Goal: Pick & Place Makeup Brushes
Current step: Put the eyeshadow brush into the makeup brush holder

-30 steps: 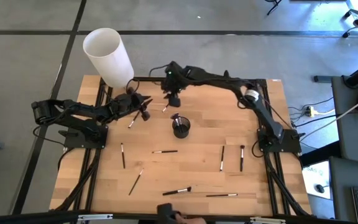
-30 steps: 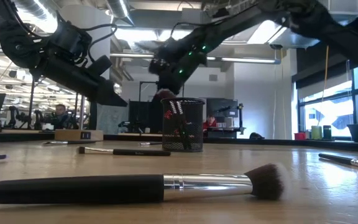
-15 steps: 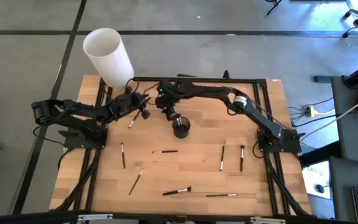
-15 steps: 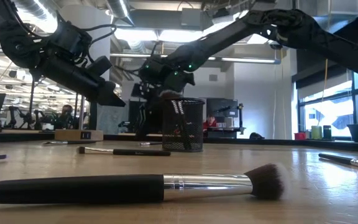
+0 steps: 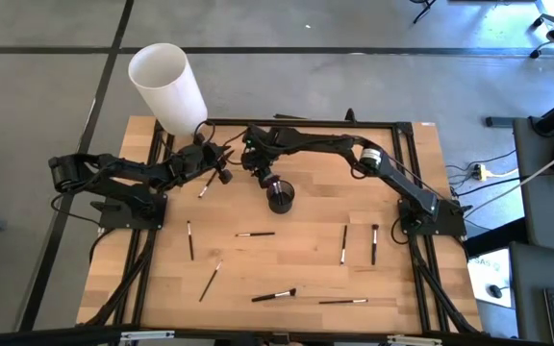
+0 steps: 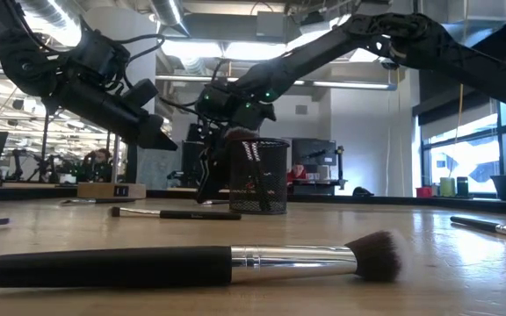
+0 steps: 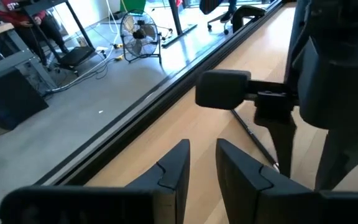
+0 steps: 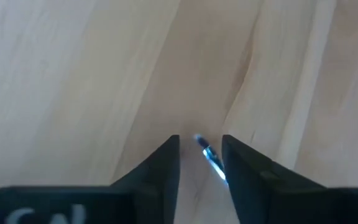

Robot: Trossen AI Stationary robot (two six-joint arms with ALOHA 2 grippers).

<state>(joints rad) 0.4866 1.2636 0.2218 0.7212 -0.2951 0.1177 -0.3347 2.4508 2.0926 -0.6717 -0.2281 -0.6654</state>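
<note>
At frame centre, a black mesh cylindrical cup (image 5: 280,197) holds makeup brushes (image 6: 255,167), the right gripper (image 5: 255,170) just upper-left, fingers spread around a brush; left gripper (image 5: 221,163) fingers slightly parted.

No words, labels or numbers clear enough to read anywhere. Only part of some pale letters on the dark body of the right gripper (image 8: 201,165), cut off at the edge of the right wrist view, too little to make out. A tiny pale mark on the brown box (image 6: 111,190) in the low view, too small to read
</note>
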